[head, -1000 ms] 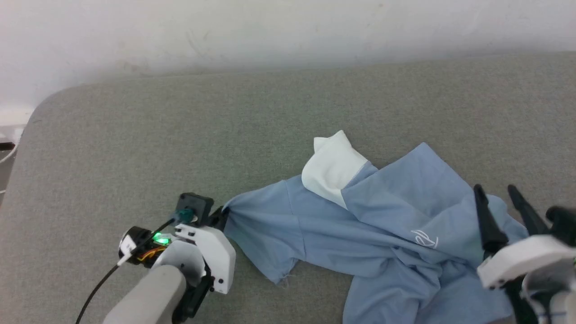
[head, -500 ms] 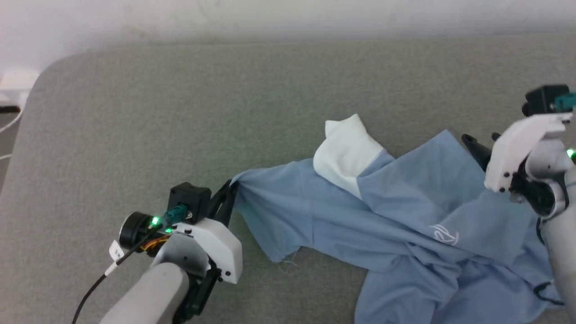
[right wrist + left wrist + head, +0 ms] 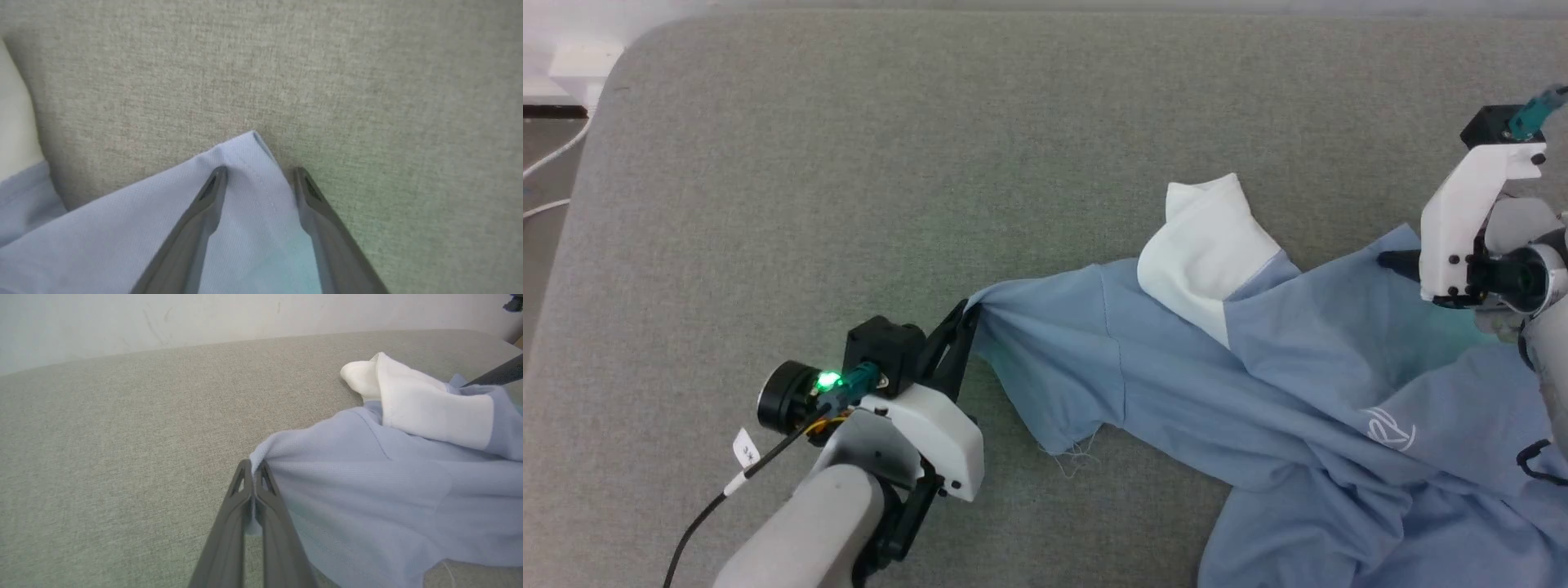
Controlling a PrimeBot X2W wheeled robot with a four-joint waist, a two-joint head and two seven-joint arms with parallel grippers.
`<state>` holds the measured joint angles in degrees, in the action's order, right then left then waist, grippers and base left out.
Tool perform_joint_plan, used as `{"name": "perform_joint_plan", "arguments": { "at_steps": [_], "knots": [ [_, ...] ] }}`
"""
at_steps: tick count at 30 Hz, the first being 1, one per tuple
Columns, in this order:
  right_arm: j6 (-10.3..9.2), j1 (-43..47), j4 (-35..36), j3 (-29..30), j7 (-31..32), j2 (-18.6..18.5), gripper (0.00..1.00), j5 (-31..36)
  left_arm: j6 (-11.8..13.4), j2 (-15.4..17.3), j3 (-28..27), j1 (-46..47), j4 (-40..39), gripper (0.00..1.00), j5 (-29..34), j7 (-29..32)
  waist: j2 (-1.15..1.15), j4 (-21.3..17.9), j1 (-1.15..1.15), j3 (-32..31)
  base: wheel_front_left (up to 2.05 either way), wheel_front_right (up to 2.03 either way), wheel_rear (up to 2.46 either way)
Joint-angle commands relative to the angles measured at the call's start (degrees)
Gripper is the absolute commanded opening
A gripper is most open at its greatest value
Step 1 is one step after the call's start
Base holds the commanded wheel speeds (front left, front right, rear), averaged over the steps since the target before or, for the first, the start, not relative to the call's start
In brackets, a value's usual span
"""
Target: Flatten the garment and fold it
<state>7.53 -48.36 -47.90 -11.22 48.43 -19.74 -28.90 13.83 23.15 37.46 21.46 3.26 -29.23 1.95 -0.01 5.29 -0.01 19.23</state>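
Note:
The garment [image 3: 1258, 384] is a light blue shirt lying crumpled on a grey cushioned surface [image 3: 931, 163], with its white collar [image 3: 1205, 245] turned up at the far side and a small white logo [image 3: 1388, 429] showing. My left gripper [image 3: 968, 314] is shut on the shirt's left corner, and the left wrist view shows cloth pinched between the tips [image 3: 253, 467]. My right gripper [image 3: 259, 171] stands open over a far right corner of the garment [image 3: 241, 159]. One finger [image 3: 204, 204] lies on the cloth, the other at its edge.
The grey surface's rounded left edge [image 3: 596, 122] borders floor with white cables [image 3: 547, 163]. A black cable [image 3: 711, 506] trails from my left wrist. Bare grey surface lies behind and left of the shirt.
The head camera has tilted down, losing the wall. My right gripper has gone from the lower right to the shirt's far right corner. The left gripper keeps its hold on the left corner.

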Motion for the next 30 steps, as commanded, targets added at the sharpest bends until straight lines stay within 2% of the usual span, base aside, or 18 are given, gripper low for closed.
{"name": "perform_joint_plan", "arguments": {
  "at_steps": [1,3,6,12,18,24,30],
  "knots": [
    [-0.04,4.0,-3.8,-1.8,3.4,1.7,0.0,-0.6,0.1,-0.1,-0.2,0.5,0.4,0.0,-0.2,-0.5,0.01,0.1,0.01,0.1,0.0,0.0,0.0],
    [-0.04,4.3,-4.8,-2.4,5.8,2.1,0.0,-1.5,0.1,-0.1,-0.3,0.3,0.7,0.0,-0.4,-0.6,0.01,-0.1,0.01,-0.1,0.0,0.0,0.0],
    [-0.04,4.2,-3.4,-3.3,4.6,2.4,0.0,-2.4,0.1,0.2,-0.6,0.2,1.2,0.0,-0.9,-0.7,0.01,-0.8,0.01,-0.7,0.0,0.0,0.0],
    [-0.04,2.0,3.1,-4.3,-5.8,-0.3,0.0,-4.0,0.2,2.0,-2.6,1.5,2.1,0.0,-1.6,-0.8,0.01,-2.0,0.01,-4.3,0.0,0.0,0.0],
    [-0.04,-1.2,5.9,-1.9,-15.8,-3.5,0.0,-2.0,0.3,6.1,-7.6,6.5,3.6,0.0,-2.8,0.0,0.01,-3.3,0.01,-9.6,0.0,0.0,0.0],
    [-0.04,-5.8,6.4,1.2,-21.7,-4.7,0.0,1.7,-3.8,8.0,-10.4,16.1,10.3,0.0,-5.0,2.1,0.01,-4.0,0.01,-11.5,0.0,0.0,0.0],
    [-0.04,-14.0,5.3,4.6,-27.5,-3.4,0.0,6.2,-8.7,7.9,-10.6,31.4,22.7,0.0,-3.7,2.4,0.01,-5.5,0.01,-7.7,0.0,0.0,0.0]
  ]
}}
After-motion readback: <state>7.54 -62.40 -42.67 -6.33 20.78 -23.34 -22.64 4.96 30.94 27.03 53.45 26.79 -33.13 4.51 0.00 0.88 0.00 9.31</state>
